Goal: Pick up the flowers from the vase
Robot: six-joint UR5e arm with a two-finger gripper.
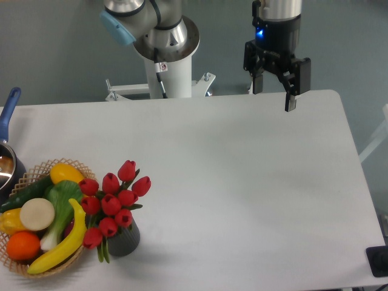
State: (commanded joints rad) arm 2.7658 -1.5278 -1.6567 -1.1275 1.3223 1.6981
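- The task stands at its very start: the flowers (113,203) sit untouched in the vase (124,239), so the step in hand is the approach, not the grasp.
- The flowers are a tight bunch of red tulips with closed buds, near the table's (242,182) front-left corner. The buds fan up and lean slightly towards the back-right, with green stems and leaves running down into the vase mouth.
- The vase is a small dark grey ribbed cylinder, upright, just beside the wicker basket (42,254) of fruit and vegetables; whether the 2 touch I cannot tell.
- A blue-handled pot (7,151) shows partly at the left edge, behind the basket.
- The gripper (273,91) hangs above the table's far edge, right of centre, well apart from the flowers. It points down at a tilt, its 2 fingers spread with nothing between them.
- The arm's wrist rises out of the top of the view, and the base column stands behind the table left of the gripper.
- The next move likely calls for a long diagonal travel to the front-left, then a descent over the bunch.
- The fingers should close around the stems or gathered buds, kept clear of the basket's banana (63,245) just left of the vase.
- The lift should then go straight up so the stems slide out without tipping the light vase.
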